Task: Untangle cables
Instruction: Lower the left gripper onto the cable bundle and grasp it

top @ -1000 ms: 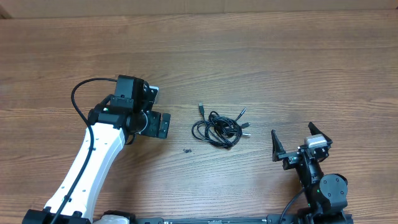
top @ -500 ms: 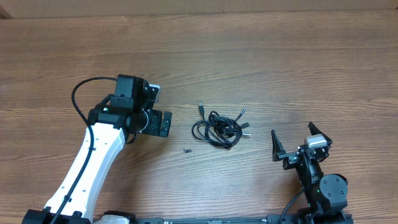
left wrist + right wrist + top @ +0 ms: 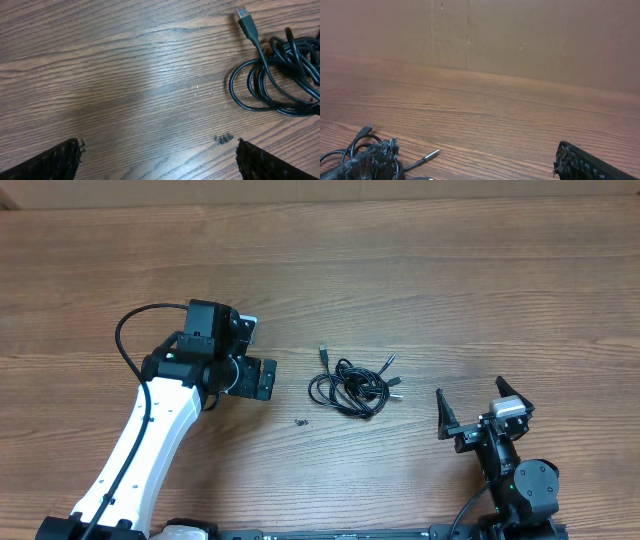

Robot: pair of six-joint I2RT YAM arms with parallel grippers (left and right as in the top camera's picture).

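The cables (image 3: 352, 385) lie as one small tangled black bundle at the middle of the wooden table, with silver-tipped plugs sticking out. In the left wrist view the bundle (image 3: 280, 75) is at the upper right, one plug pointing up. My left gripper (image 3: 255, 365) is open and empty, left of the bundle and apart from it; its fingertips (image 3: 157, 155) show at the bottom corners. My right gripper (image 3: 485, 410) is open and empty near the front right edge. In the right wrist view (image 3: 475, 160) the cables (image 3: 365, 142) sit at the lower left.
A small dark speck of debris (image 3: 300, 421) lies on the table (image 3: 450, 290) just left of and in front of the bundle; it also shows in the left wrist view (image 3: 223, 138). A brown wall (image 3: 520, 35) stands behind the table.
My left gripper shifted very slightly towards the cables over the last second. The right arm and the cables have not moved.
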